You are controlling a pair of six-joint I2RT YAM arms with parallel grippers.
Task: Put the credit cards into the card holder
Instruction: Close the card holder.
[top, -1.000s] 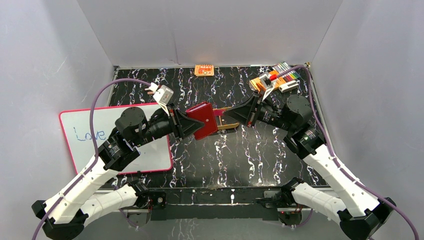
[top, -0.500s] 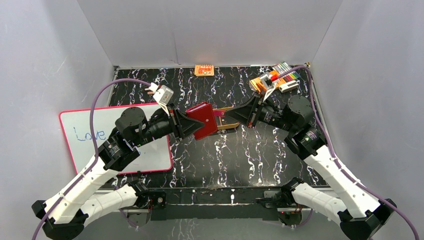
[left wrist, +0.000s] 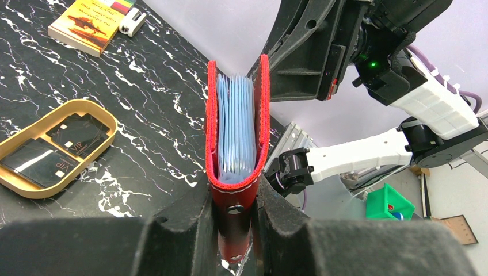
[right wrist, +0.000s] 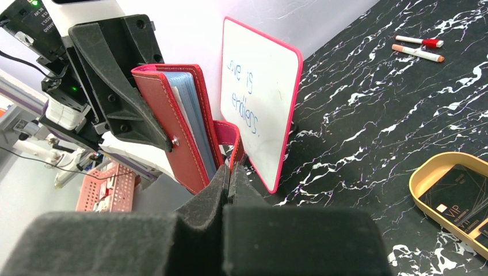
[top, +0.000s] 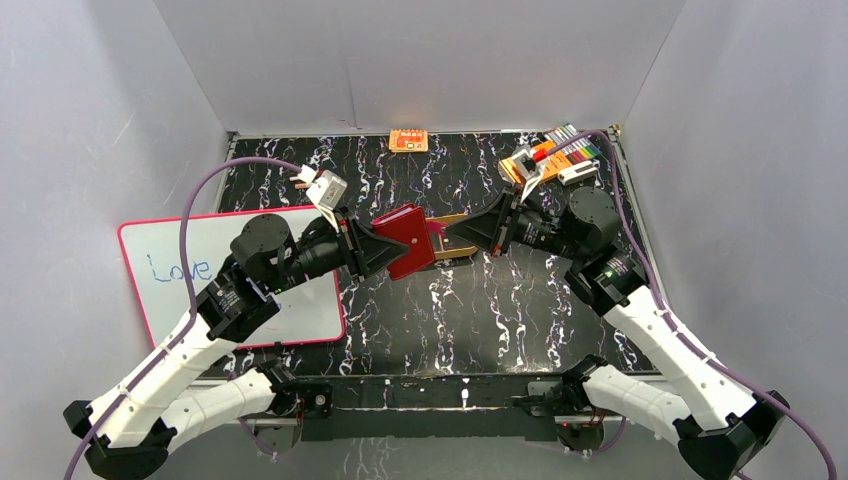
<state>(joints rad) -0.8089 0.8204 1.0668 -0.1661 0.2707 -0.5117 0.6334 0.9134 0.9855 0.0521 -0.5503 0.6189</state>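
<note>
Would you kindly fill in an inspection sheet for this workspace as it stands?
Surface: black, white-veined table.
Job's things: red card holder held off the table; dark cards lie in the tan tray.
Clutter: whiteboard, orange packet, orange booklet, markers.
Grippers: left gripper shut on the card holder; right gripper shut at its tab.
Cables: purple cable along each arm.
Surroundings: grey walls on three sides.

Red card holder [right wrist: 184, 132], pale blue sleeves [left wrist: 236, 126], white-veined black table [top: 450, 310], gold tray [left wrist: 110, 127]
</note>
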